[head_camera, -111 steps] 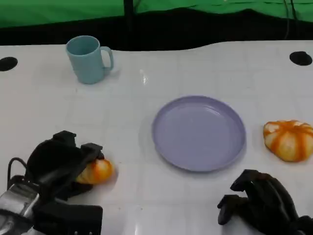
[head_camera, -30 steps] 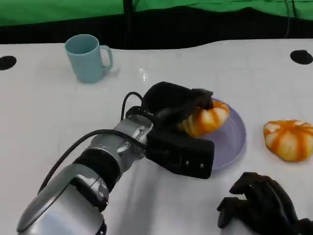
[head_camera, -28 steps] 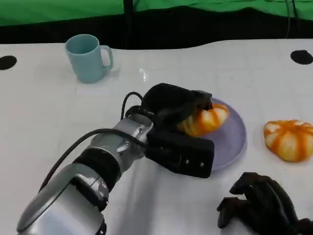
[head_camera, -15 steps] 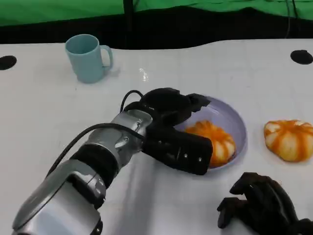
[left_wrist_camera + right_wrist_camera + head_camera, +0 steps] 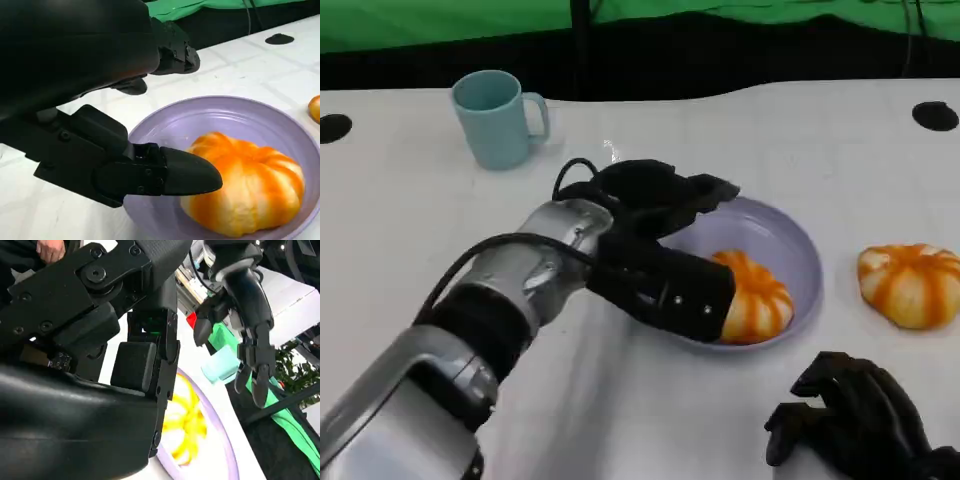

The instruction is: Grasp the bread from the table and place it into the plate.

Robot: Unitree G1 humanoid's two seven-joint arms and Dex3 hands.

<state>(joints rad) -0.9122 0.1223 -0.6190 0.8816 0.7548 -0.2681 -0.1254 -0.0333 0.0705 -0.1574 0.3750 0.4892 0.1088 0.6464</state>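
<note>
The bread [image 5: 755, 298] lies in the plate [image 5: 800, 245], toward its near rim, and the left hand [image 5: 655, 215] hangs over the plate's left side with its fingers [image 5: 705, 190] spread and nothing between them — released. In the left wrist view the tip of the hand's thumb [image 5: 185, 172] overlaps the bread's left edge, no gap showing between them, but the placing looks done and the step in hand is the retreat.

To do that well, I judge the hand should lift straight up before swinging back toward the near-left corner of the table. The black block at the wrist [image 5: 665, 285] lies low over the plate's near-left rim and close against the bread, so a sideways drag could nudge the bread or tip the plate. Fingers should stay apart until clear.

The right hand [image 5: 850, 420] rests at the near-right edge of the table with fingers curled in on nothing — clenched, idle.

Containers: the purple plate holds the one bread and nothing else that shows. The blue mug [image 5: 498, 118] stands upright near the far-left corner; its inside cannot be made out. A second bread [image 5: 910, 285] lies on the bare table by the right edge, near the plate but apart from it.
</note>
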